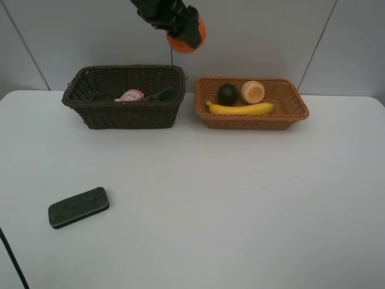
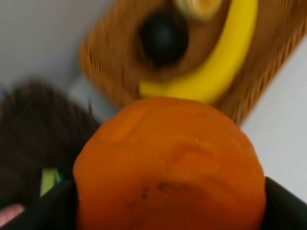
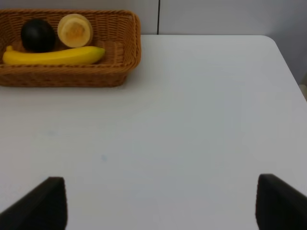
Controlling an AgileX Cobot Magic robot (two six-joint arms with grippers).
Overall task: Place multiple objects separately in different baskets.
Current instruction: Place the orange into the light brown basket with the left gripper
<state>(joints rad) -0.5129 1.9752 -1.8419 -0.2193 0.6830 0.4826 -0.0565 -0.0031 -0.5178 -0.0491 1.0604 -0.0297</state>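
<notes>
Wrinkled orange (image 1: 182,41) in left claw (image 1: 185,35) above both baskets (image 1: 251,117)

Work surface: a plain white rectangular table with a matte top (image 1: 240,205), filling most of the exterior high view. Its far edge runs straight along the wall; a rounded far corner shows in the right wrist view (image 3: 268,40).

Rear boundary: a pale grey panelled wall (image 1: 264,36) standing directly behind the table. Thin dark seams divide it into panels, one slanting at the upper left (image 1: 27,45) and one slanting at the upper right (image 1: 316,48).

Lighting: even and diffuse, with soft, faint shadows on the tabletop. No glare noted.

Floor: hidden by the table; windows cannot be made out.
</notes>
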